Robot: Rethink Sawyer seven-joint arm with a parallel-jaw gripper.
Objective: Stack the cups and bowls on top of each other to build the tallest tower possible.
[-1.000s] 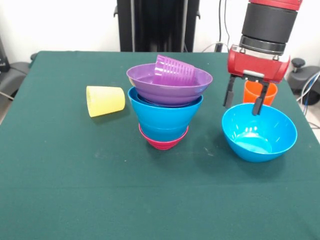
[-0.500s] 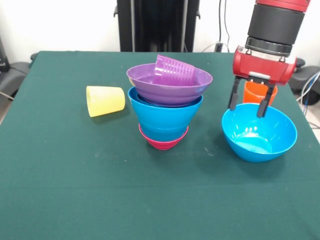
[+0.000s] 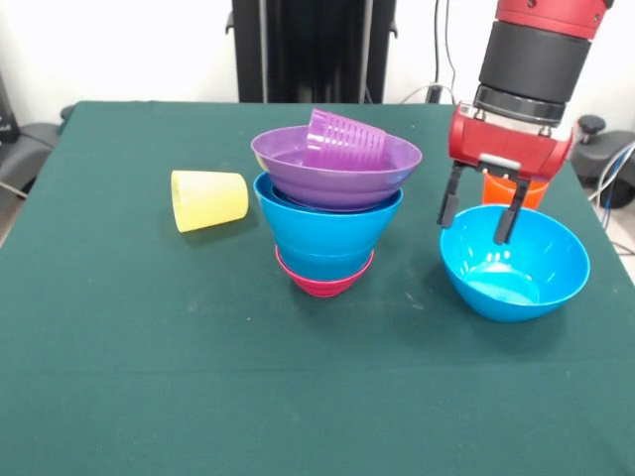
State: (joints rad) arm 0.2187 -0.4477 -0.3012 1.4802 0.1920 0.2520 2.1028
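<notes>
The tower (image 3: 330,213) stands mid-table: a magenta bowl (image 3: 324,281) at the base, blue bowls (image 3: 327,233) above, a wide purple bowl (image 3: 335,169) on top with a purple cup (image 3: 344,140) lying on its side in it. A yellow cup (image 3: 207,200) lies on its side to the left. A separate blue bowl (image 3: 515,263) sits at the right. My gripper (image 3: 476,216) is open and empty, its fingers hanging over that bowl's far rim. An orange cup (image 3: 514,188) stands behind the bowl, mostly hidden by the gripper.
The green table's right edge (image 3: 605,238) runs close to the blue bowl. Black equipment (image 3: 313,50) stands behind the table's far side.
The gripper shifted right and very slightly down, then came back left and lower over the blue bowl's far rim. It stays open. The cups and bowls have not moved.
</notes>
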